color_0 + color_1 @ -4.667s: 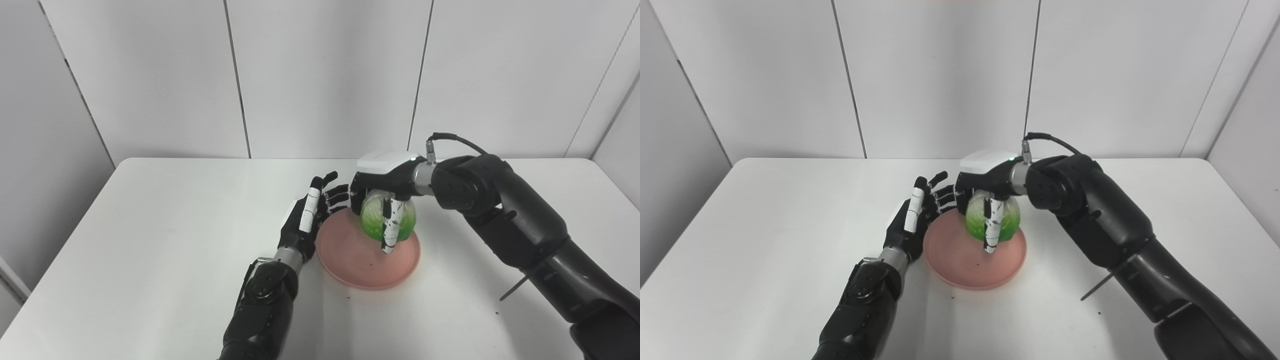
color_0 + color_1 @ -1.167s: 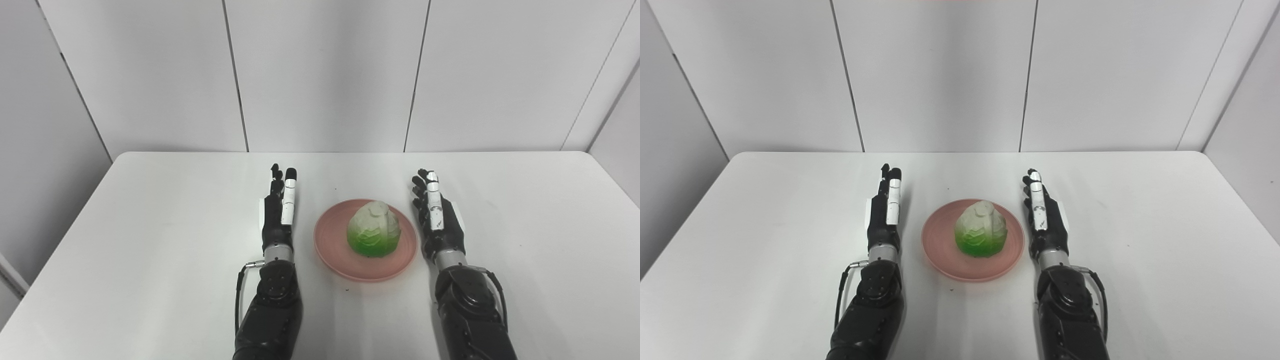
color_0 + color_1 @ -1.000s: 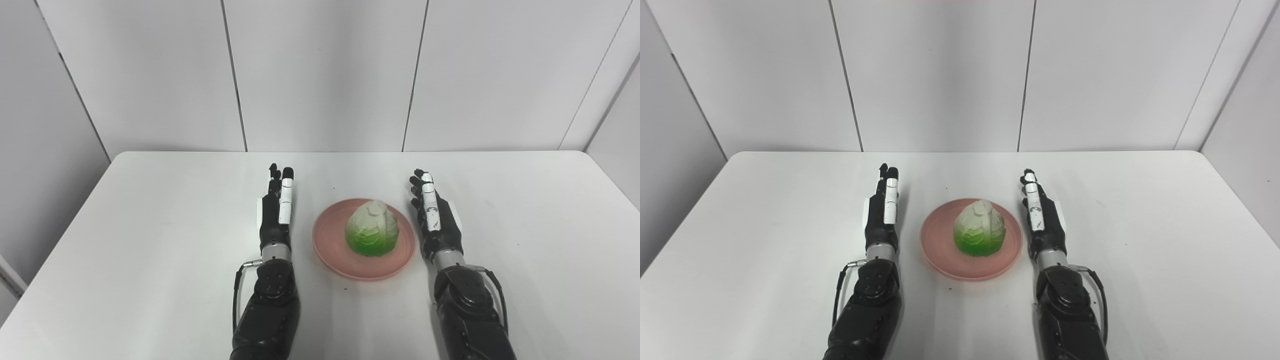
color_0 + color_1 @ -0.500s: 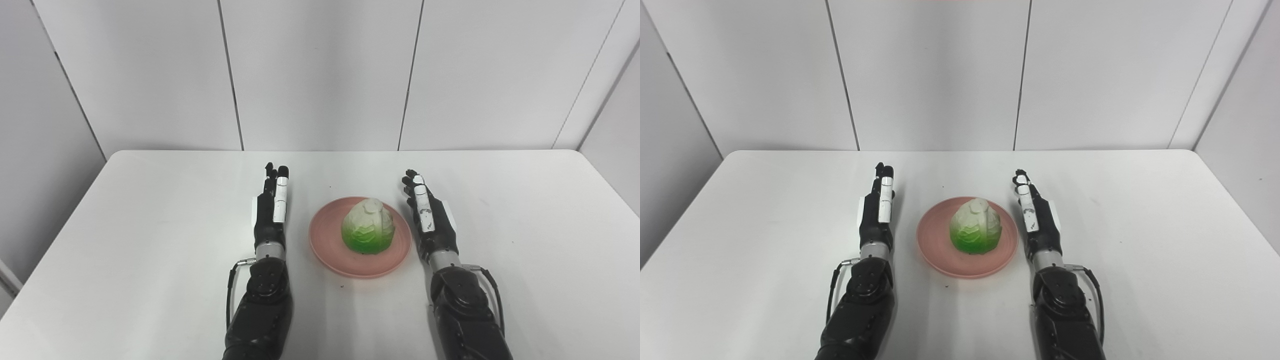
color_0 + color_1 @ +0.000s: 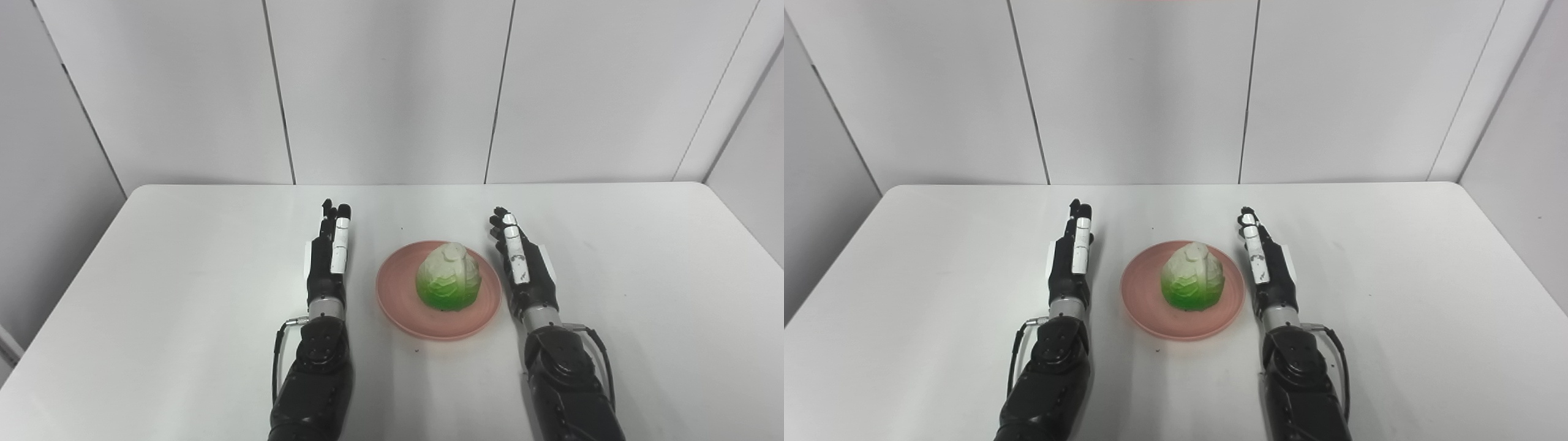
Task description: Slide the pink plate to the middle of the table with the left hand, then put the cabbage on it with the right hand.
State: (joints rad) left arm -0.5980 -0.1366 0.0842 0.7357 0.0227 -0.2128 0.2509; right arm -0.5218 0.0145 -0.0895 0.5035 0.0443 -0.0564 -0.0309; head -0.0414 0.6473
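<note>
The pink plate (image 5: 401,300) lies at the middle of the white table (image 5: 153,275). A green and whitish cabbage (image 5: 448,283) stands on it, a little right of the plate's centre. My left hand (image 5: 327,263) rests edge-on to the left of the plate, fingers straight and pointing away, holding nothing, with a gap to the rim. On the other side, my right hand (image 5: 527,272) is held the same way just off the plate's right rim, also empty. Neither hand touches the plate (image 5: 1145,306) or the cabbage (image 5: 1193,282).
Grey wall panels (image 5: 392,92) rise behind the table's far edge. A few small dark specks (image 5: 418,351) lie on the tabletop near the plate's front.
Since 4.7 s ago the right hand let go of the cabbage onto the plate, and both hands drew back to the plate's sides. In the last second only the camera view drifted slightly.
</note>
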